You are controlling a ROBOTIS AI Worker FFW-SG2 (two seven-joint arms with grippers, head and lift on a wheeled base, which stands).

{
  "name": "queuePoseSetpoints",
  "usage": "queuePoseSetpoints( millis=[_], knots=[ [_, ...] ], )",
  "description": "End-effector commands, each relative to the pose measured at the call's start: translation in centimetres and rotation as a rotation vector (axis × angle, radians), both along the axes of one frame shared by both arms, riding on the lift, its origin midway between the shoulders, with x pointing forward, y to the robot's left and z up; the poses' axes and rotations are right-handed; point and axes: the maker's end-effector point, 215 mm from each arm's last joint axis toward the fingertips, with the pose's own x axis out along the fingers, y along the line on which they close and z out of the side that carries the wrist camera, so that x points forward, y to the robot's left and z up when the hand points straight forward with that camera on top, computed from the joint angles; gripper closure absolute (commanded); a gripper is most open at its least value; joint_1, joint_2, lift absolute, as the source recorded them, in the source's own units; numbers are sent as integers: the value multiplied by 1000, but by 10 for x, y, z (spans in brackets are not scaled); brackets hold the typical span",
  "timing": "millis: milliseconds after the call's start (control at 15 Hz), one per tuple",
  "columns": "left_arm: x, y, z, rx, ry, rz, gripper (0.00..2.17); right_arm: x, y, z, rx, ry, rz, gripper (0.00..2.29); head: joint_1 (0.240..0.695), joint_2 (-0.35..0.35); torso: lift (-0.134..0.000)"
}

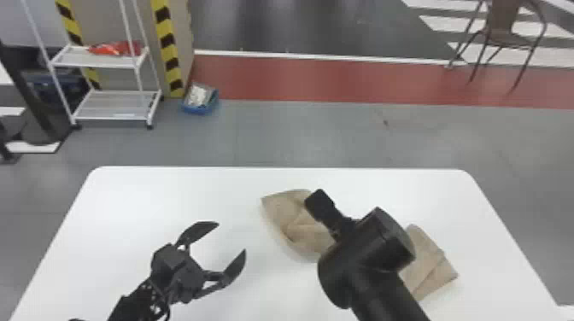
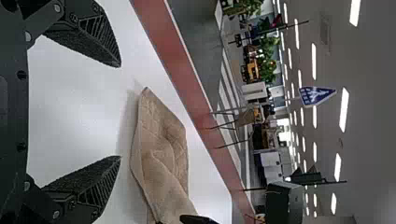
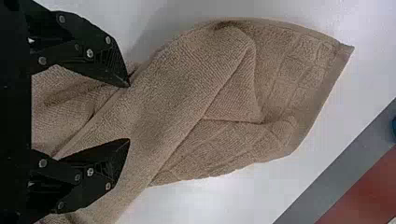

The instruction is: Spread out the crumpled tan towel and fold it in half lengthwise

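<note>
Crumpled tan towel (image 3: pixel 196 88) on a white table (image 1: pixel 179 192). Right fingers (image 3: pixel 129 112) part over it, left fingers (image 1: pixel 232 237) wide beside it, both empty; closing on stacked folds could bunch it.

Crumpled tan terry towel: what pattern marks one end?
The towel has a square grid, clearest in the right wrist view.

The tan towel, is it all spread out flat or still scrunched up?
Scrunched up: the towel has folds lying over each other.
</note>
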Motion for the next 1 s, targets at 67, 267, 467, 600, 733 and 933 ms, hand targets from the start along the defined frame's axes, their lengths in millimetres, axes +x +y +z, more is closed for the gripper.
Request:
queuePoseSetpoints(
  millis=[67,267,467,600,733,933],
  knots=[
    [-1,2,-1,3,1,0,205,-2,17,-4,32,-2,35,542,695,-88,0],
    [-1,2,-1,2,2,1,205,-1,50,-7,89,-24,110,542,695,-60,0],
    [-1,6,-1,1,1,6,205,-2,61,-4,114,-38,129,542,695,-33,0],
    [-1,6,-2,4,1,6,205,0,55,-4,96,-40,117,606,695,-20,0],
    [0,6,-1,4,0,6,205,1,54,-3,91,-40,119,1021,695,-19,0],
    [1,7,0,4,-2,7,205,5,68,-1,112,-66,159,1443,695,-21,0]
  ],
)
